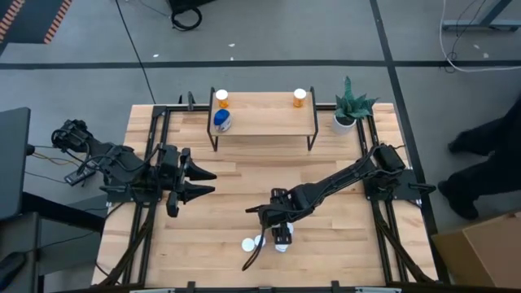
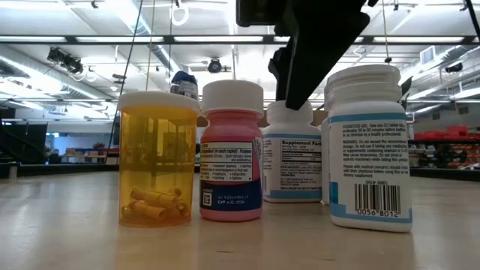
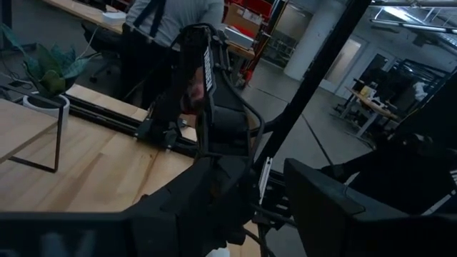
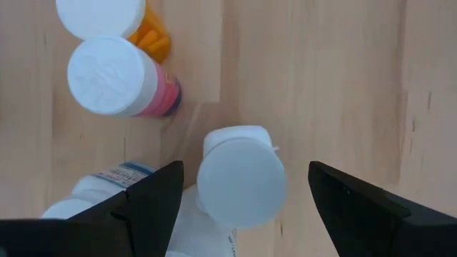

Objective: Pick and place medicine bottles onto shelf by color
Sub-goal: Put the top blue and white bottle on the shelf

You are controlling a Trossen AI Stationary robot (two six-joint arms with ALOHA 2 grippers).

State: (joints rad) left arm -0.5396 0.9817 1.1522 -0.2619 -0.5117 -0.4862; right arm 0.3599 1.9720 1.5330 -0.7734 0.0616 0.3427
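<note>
A cluster of bottles stands on the table's near middle (image 1: pixel 260 242). In the low view it is an orange bottle (image 2: pixel 157 161), a pink one (image 2: pixel 232 154) and three white ones (image 2: pixel 292 154) (image 2: pixel 371 146), all white-capped. My right gripper (image 4: pixel 243 193) hangs open above them, pointing down, with its fingers on either side of a white bottle's cap (image 4: pixel 240 178), apart from it. The shelf (image 1: pixel 264 114) at the far middle carries two orange bottles (image 1: pixel 221 99) (image 1: pixel 299 98) and a blue one (image 1: pixel 221 120). My left gripper (image 1: pixel 207 182) waits open over the table's left.
A potted green plant (image 1: pixel 350 110) stands right of the shelf, at the far right. Black frame rails (image 1: pixel 155 163) run along the table's left and right sides. Bare wood lies between the shelf and the bottle cluster. A person stands beyond the table's right edge (image 1: pixel 488 163).
</note>
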